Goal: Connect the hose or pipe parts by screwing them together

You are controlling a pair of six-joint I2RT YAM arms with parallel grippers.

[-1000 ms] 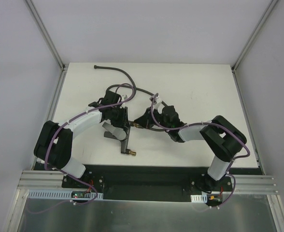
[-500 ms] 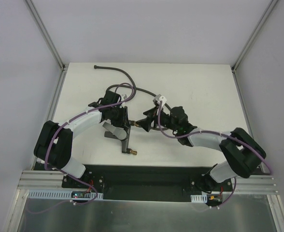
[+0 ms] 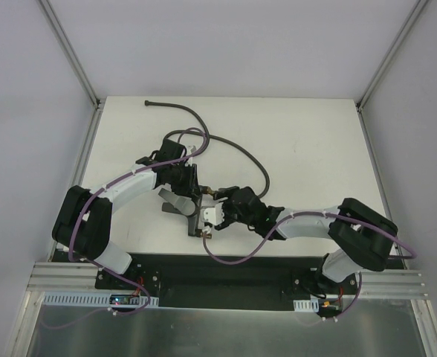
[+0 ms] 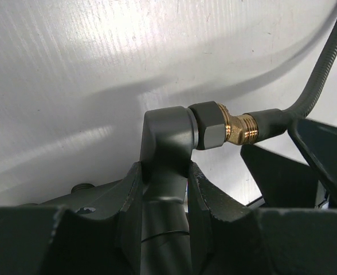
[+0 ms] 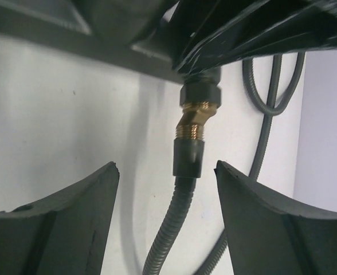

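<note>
My left gripper [image 4: 164,172] is shut on the stem of the dark grey forked fitting [image 4: 167,133]; from above, the fitting [image 3: 195,217] lies just in front of that gripper [image 3: 192,192]. The hose's brass end [image 4: 241,127] sits in the fitting's grey nut at a slant. From there the grey hose [image 3: 257,160] loops right and back to the far left. My right gripper [image 5: 166,172] is open, its fingers on either side of the hose end [image 5: 189,158] without touching it. Seen from above, it [image 3: 218,213] sits close against the fitting's right side.
The hose's free end [image 3: 149,103] lies at the table's far left. A spare brass end of the fitting [image 3: 206,235] points to the right. A purple cable [image 3: 237,256] hangs over the black base plate [image 3: 226,271]. Grey walls enclose the white table [image 3: 315,134].
My right gripper opened and let go of the hose end, then swung toward the near edge and left, beside the fitting. The hose loop bulged out to the right. The left arm stayed put.
</note>
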